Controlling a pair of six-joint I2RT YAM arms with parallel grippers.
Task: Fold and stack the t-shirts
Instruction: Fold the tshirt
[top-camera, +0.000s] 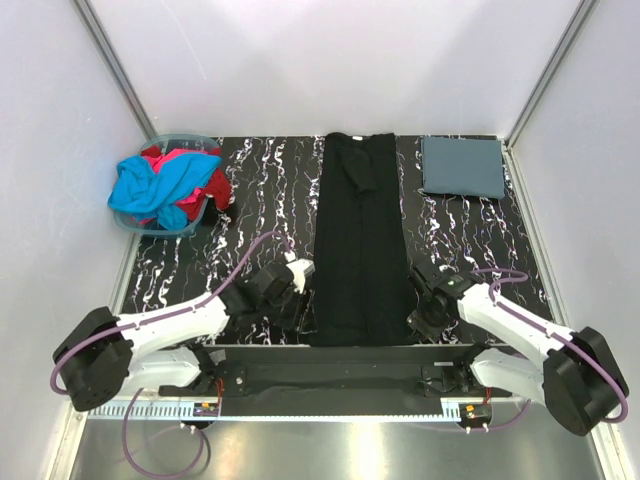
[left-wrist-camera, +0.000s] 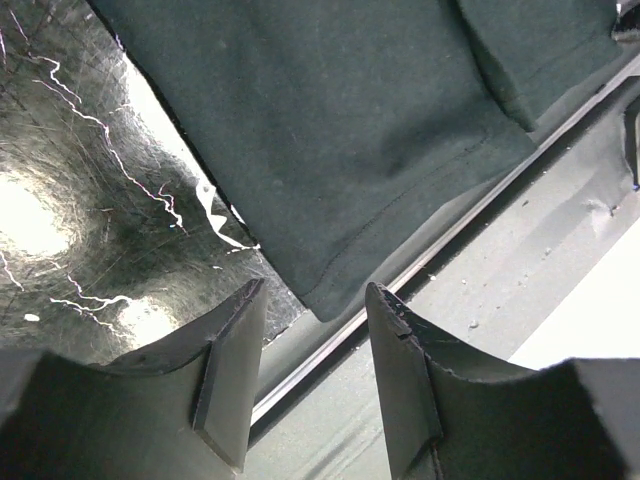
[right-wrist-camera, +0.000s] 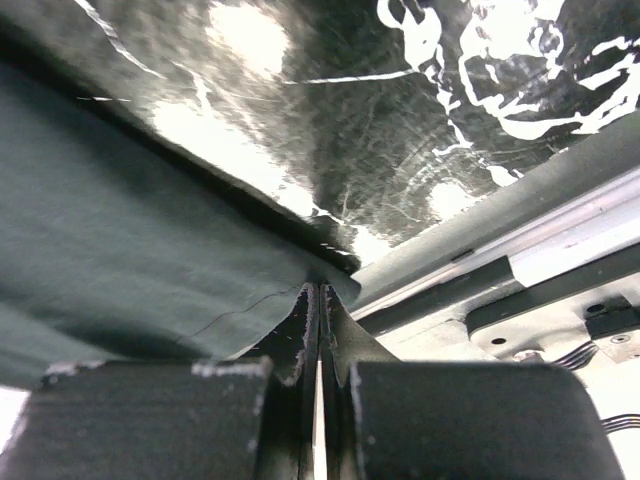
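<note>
The overhead camera looks down across the whole table (top-camera: 250, 190). Both wrist cameras sit close, sharing the black shirt (top-camera: 358, 240)'s near hem.

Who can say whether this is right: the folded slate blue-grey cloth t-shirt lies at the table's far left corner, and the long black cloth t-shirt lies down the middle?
Not quite. The top external view shows the folded slate blue-grey cloth t-shirt at the far right corner of the table, not the far left. The long black cloth t-shirt does lie down the middle.
</note>
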